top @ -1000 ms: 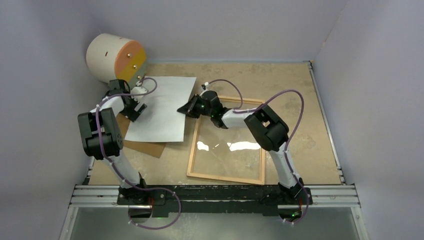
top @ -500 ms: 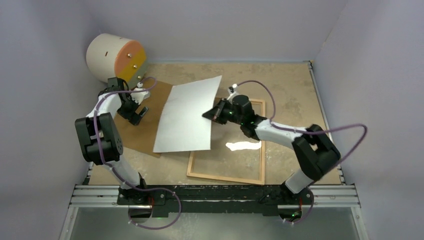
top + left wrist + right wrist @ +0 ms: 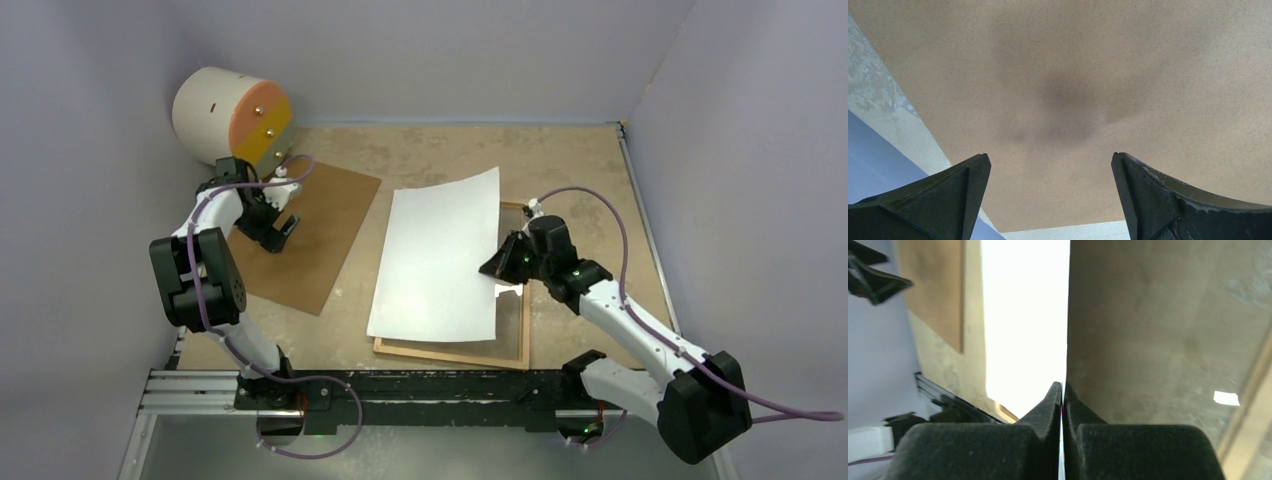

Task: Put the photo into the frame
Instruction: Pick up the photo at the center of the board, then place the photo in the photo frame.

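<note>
Holding the photo (image 3: 440, 255) by one edge, my right fingers (image 3: 1040, 412) are pinched tight, the sheet tilted over the frame (image 3: 455, 352) just left of them. Left fingers (image 3: 943, 197) gape wide, empty, above the backing board (image 3: 320, 235). Lowering and seating it is left.

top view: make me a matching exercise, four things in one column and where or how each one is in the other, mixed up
Things:
1 photo
2 frame
3 fibreboard sheet
4 left claw

Places or states:
a open, above the fibreboard sheet
b lying on the table, largely under the photo
c pinched at its right edge by the shut right claw, white back up
d flat on the table, left of the frame

Pairs: 1-c, 2-b, 3-d, 4-a
</note>
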`<state>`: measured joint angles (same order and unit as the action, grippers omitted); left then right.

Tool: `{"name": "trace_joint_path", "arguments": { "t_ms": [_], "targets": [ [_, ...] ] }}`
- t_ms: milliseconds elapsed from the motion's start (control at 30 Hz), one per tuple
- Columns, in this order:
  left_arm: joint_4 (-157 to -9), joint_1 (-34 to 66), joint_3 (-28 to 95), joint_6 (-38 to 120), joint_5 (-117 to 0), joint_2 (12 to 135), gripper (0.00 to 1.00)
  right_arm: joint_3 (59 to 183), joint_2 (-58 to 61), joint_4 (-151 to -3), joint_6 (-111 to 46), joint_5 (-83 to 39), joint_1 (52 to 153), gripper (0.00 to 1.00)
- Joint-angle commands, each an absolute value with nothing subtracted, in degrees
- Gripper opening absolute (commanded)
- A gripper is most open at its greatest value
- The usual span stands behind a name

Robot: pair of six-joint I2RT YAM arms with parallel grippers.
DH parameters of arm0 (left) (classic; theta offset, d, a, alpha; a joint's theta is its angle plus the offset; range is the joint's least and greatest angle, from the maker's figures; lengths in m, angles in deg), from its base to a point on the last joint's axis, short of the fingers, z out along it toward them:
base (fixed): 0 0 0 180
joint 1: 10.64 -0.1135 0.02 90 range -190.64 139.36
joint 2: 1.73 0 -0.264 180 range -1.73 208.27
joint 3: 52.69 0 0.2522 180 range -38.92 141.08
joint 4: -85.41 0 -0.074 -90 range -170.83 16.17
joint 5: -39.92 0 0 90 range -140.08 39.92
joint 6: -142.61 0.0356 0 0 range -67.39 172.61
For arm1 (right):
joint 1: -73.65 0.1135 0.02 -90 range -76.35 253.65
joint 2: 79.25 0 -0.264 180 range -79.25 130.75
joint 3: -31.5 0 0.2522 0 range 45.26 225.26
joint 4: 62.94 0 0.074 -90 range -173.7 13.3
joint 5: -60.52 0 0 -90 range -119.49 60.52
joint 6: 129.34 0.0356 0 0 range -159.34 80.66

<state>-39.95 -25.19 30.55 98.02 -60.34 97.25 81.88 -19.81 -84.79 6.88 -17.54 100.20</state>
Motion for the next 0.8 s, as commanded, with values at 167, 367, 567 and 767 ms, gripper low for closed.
{"name": "trace_joint_path", "arguments": {
  "t_ms": [167,367,567,767],
  "targets": [
    [-40.5,-25.0,29.1,97.2,-63.2,94.4,0.99,83.0,-21.0,-101.1,-1.4,-20.4,98.9,0.00],
    [-40.8,-24.5,28.5,96.7,-63.6,94.0,0.99,82.1,-22.2,-99.5,-1.3,-21.6,98.6,0.00],
    [-41.4,-24.5,27.5,96.8,-63.1,93.9,0.99,83.7,-20.2,-96.8,-5.2,-21.4,98.6,0.00],
    [-41.6,-24.4,27.4,96.4,-63.6,94.0,0.99,84.4,-18.5,-96.0,-8.1,-21.7,98.5,0.00]
  ]
}}
